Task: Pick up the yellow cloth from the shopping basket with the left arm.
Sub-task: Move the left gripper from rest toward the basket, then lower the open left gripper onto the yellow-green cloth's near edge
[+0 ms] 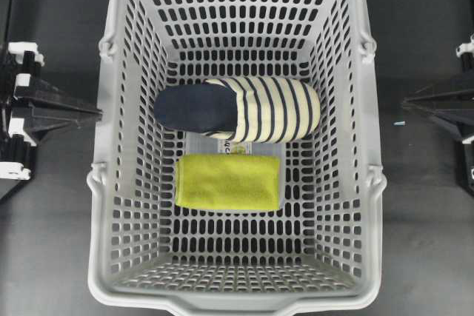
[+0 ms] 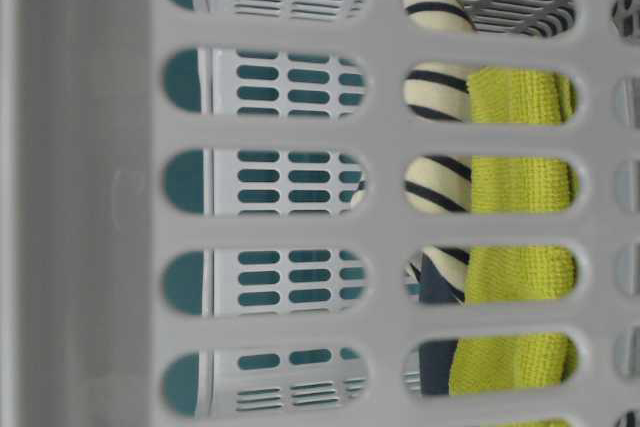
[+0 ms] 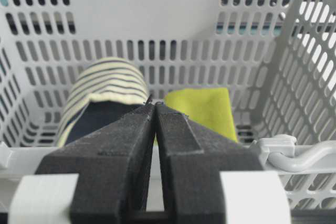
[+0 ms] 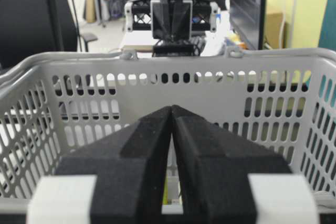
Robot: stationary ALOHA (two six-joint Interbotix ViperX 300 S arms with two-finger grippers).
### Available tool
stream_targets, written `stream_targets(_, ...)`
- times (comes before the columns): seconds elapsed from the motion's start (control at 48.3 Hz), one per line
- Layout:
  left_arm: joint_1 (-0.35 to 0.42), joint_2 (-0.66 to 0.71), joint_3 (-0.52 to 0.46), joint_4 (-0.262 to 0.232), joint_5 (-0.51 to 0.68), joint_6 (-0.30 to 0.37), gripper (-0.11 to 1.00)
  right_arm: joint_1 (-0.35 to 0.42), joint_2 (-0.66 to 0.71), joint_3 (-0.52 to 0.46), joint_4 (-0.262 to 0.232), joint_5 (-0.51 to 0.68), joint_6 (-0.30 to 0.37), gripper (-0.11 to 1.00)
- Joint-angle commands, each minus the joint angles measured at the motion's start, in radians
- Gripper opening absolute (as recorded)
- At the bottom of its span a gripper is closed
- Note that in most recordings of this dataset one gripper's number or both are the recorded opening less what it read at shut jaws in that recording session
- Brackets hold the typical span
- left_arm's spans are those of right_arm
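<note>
Basket point(image 1: 111, 183) contents: yellow cloth point(image 1: 228, 181) at 6 o'clock of striped slipper point(image 1: 237, 109). Left gripper point(image 1: 96, 114) outside the rim, fingers point(image 3: 173, 129) together — must part them, descend clear of slipper. Right gripper point(image 4: 172, 109) likewise pressed together.

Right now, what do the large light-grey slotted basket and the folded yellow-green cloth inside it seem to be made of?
Large light-grey slotted basket: looks like moulded plastic, matte, with uniform slots and a rounded rim. Folded yellow-green cloth: probably microfibre or terry, given the fine looped texture seen from table level.

Cloth point(image 1: 228, 181) beside slipper point(image 1: 238, 109) in basket point(image 1: 111, 183)
</note>
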Motion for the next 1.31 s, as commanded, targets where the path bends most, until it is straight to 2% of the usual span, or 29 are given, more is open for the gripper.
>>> stream_targets(0.0, -0.003, -0.012, -0.052, 0.043, 0.02, -0.012, 0.06, 0.0, 0.014, -0.015, 0.003, -0.008, 0.008, 0.0)
stream_targets(0.083, -0.003, -0.012, -0.1, 0.043, 0.081, -0.011, 0.0, -0.002, 0.014, -0.014, 0.005, 0.006, 0.008, 0.0)
stream_targets(0.311, -0.003, 0.025, -0.25, 0.043, 0.298, -0.006, 0.0, -0.018, 0.012, -0.015, 0.005, 0.107, 0.008, -0.01)
stream_targets(0.456, -0.003, 0.101, -0.38, 0.043, 0.454, -0.005, 0.0, -0.028, 0.012, -0.02, 0.006, 0.196, 0.009, -0.01)
stream_targets(0.601, -0.005, 0.196, -0.5, 0.043, 0.581, 0.0, 0.0, -0.032, 0.006, -0.028, 0.008, 0.23, 0.009, 0.02)
stream_targets(0.642, -0.005, 0.224, -0.531, 0.043, 0.612, 0.002, 0.0, -0.034, 0.003, -0.029, 0.008, 0.23, 0.009, 0.07)
stream_targets(0.684, -0.006, 0.256, -0.555, 0.043, 0.641, 0.002, 0.0, -0.037, -0.002, -0.029, 0.008, 0.235, 0.009, 0.16)
stream_targets(0.87, -0.014, 0.399, -0.649, 0.043, 0.753, -0.005, 0.0, -0.044, -0.015, -0.032, 0.008, 0.233, 0.011, 0.69)
stream_targets(0.912, -0.014, 0.43, -0.667, 0.043, 0.769, -0.006, 0.01, -0.044, -0.017, -0.034, 0.008, 0.233, 0.011, 0.77)
stream_targets(0.953, -0.017, 0.462, -0.689, 0.043, 0.784, -0.006, 0.01, -0.044, -0.018, -0.032, 0.008, 0.233, 0.011, 0.8)
stream_targets(0.995, -0.02, 0.492, -0.712, 0.043, 0.798, -0.006, 0.05, -0.044, -0.02, -0.034, 0.008, 0.233, 0.009, 0.79)
stream_targets(1.057, -0.023, 0.548, -0.756, 0.043, 0.821, -0.006, 0.18, -0.044, -0.021, -0.034, 0.008, 0.233, 0.009, 0.77)
stream_targets(1.223, -0.044, 0.692, -0.853, 0.043, 0.879, -0.02, 0.67, -0.044, -0.023, -0.034, 0.008, 0.232, 0.009, 0.75)
stream_targets(1.285, -0.061, 0.755, -0.893, 0.043, 0.916, -0.028, 0.81, -0.044, -0.023, -0.032, 0.008, 0.232, 0.009, 0.75)
